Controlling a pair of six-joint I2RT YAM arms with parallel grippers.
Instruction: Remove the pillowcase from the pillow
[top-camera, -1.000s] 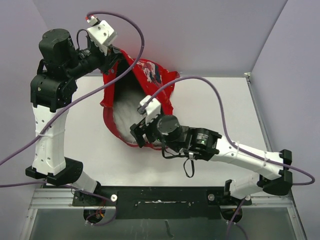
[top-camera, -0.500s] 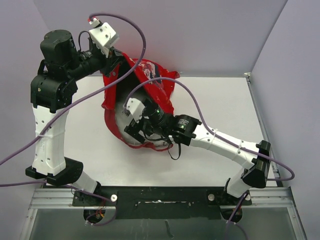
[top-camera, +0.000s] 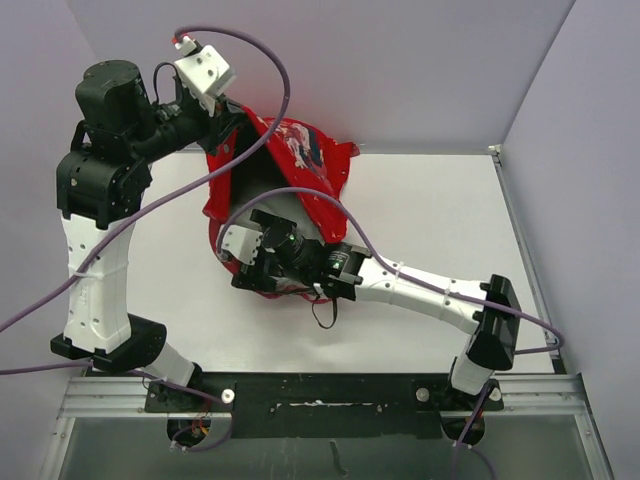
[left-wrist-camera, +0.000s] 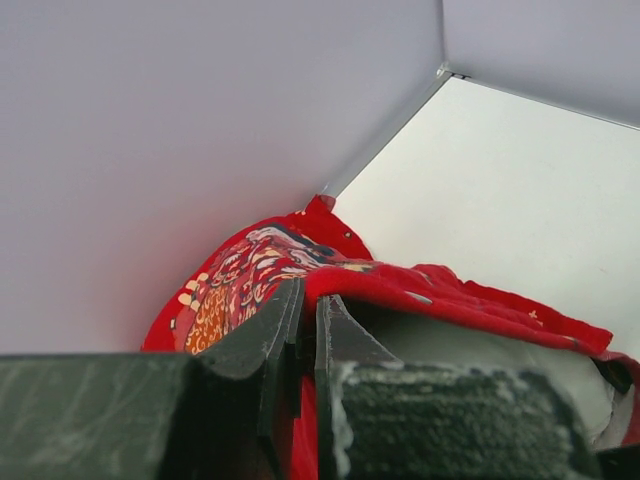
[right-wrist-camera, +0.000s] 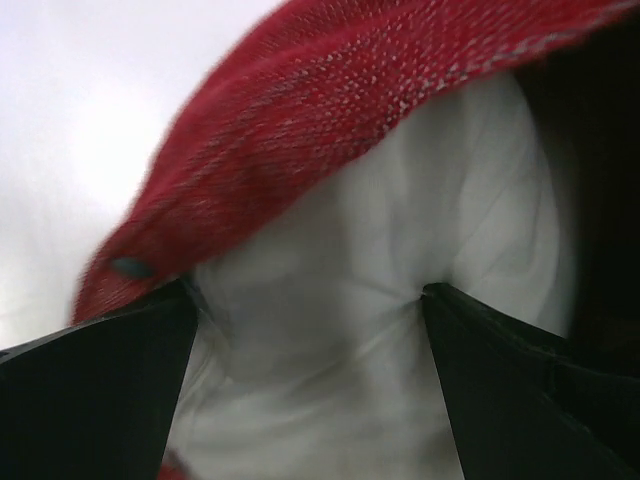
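Two right fingers (right-wrist-camera: 90, 400): my right gripper (right-wrist-camera: 308, 295) stands fully open, both tips pressed into a puckered bulge of the pillow (right-wrist-camera: 400, 220). I judge that a hold about to be taken, so the cushion can be drawn out.
Two left fingers (left-wrist-camera: 262, 338): my left gripper (left-wrist-camera: 310, 300) is clamped tight on a fold of the pillowcase (left-wrist-camera: 240, 275), with nothing else between the pads.
Why left holds high: raised clear of the table (top-camera: 430, 220), at 11 o'clock of it from above, it anchors the cover and props its mouth wide.
Mouth of the cover: gapes toward about 6 o'clock, which is why my right arm reaches in from 4 o'clock.
Pillow's place: inside the cover, with the red hem arching over it at 12 o'clock in my right wrist view. From above, my arm hides part of it.
Pillowcase's place: bunched near the back wall (left-wrist-camera: 200, 120), printed side outward.
Stage: about to pull the pillow out, by my reckoning; the cover is not yet off.
Risk: a shallow pinch could slip off the puffy filling.
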